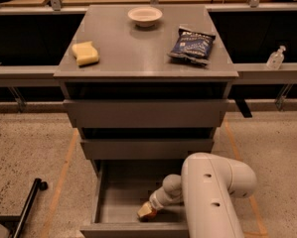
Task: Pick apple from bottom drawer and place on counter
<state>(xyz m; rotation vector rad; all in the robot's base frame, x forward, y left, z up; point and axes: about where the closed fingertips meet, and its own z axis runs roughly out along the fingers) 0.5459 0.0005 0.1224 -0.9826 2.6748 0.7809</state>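
Observation:
The bottom drawer (104, 202) of the grey cabinet is pulled open. My white arm reaches down into it from the right. The gripper (147, 211) is low inside the drawer, near its front wall and about midway across. A small orange-red patch at the gripper's tip may be the apple (143, 216); the rest of it is hidden by the gripper. The counter (138, 46) is the flat grey top of the cabinet, far above the gripper.
On the counter lie a yellow sponge (85, 53) at the left, a white bowl (145, 16) at the back and a blue snack bag (190, 45) at the right. The two upper drawers (145, 113) are shut. A black bar (28, 207) lies on the floor at the left.

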